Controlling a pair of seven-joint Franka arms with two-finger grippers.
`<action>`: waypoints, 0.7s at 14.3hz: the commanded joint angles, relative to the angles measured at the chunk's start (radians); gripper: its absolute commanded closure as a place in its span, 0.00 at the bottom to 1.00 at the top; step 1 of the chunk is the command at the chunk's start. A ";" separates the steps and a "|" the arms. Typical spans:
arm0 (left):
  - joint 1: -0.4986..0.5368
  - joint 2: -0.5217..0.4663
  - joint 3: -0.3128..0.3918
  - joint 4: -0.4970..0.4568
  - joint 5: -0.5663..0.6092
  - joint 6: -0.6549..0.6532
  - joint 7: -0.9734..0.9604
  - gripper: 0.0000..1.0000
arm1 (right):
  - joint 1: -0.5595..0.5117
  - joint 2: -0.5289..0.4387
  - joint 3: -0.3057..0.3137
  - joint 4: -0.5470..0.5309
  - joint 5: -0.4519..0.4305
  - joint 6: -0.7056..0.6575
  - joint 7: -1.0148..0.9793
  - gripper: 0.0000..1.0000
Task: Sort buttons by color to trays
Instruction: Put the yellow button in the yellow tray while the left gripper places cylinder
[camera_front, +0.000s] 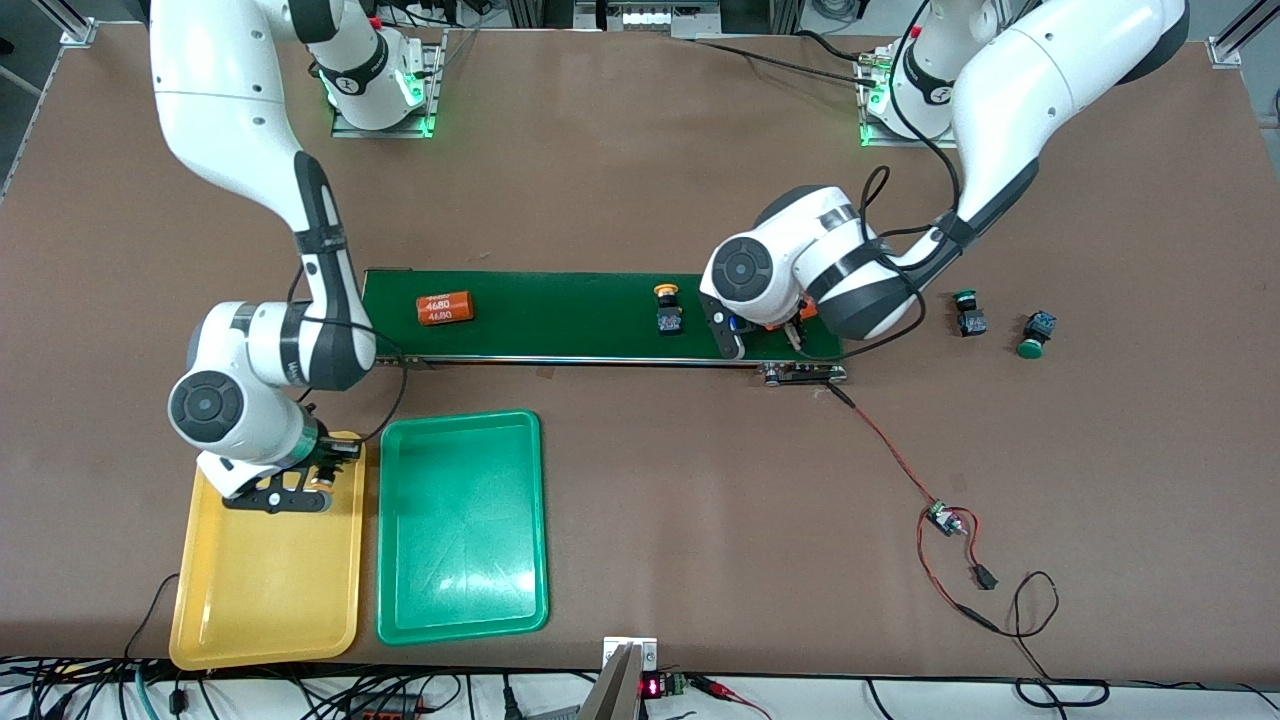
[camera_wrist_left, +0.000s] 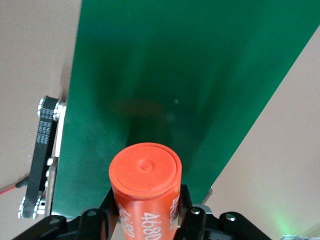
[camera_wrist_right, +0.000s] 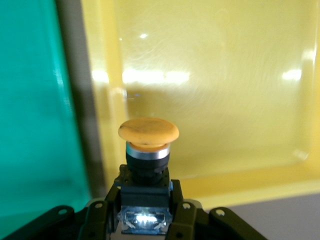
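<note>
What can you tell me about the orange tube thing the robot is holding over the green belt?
The orange cylinder is smooth and matte, like plastic, with a flat round end that has a tiny dimple in the middle. White "4680" is printed down its side. The left gripper is shut on it, black fingers pressing both sides. It hangs over the green conveyor belt, at the left arm's end, not touching it.

The orange cylinder (camera_front: 445, 308) lying on the conveyor belt (camera_front: 560, 315) toward the right arm's end reads "4680" in white, printed more than once along its side. A second orange cylinder (camera_wrist_left: 146, 190) (seen from the left wrist) bears "4680" in white too, with another partly hidden print beside it
</note>
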 joint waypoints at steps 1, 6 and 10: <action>-0.005 -0.007 0.024 0.005 0.020 -0.004 0.033 0.00 | -0.035 0.063 0.011 0.072 -0.002 0.042 -0.110 1.00; 0.030 -0.047 0.012 0.033 0.005 -0.042 0.015 0.00 | -0.072 0.112 0.023 0.072 0.014 0.145 -0.194 1.00; 0.133 -0.064 0.010 0.048 0.003 -0.069 -0.159 0.00 | -0.072 0.102 0.026 0.073 0.042 0.134 -0.225 0.00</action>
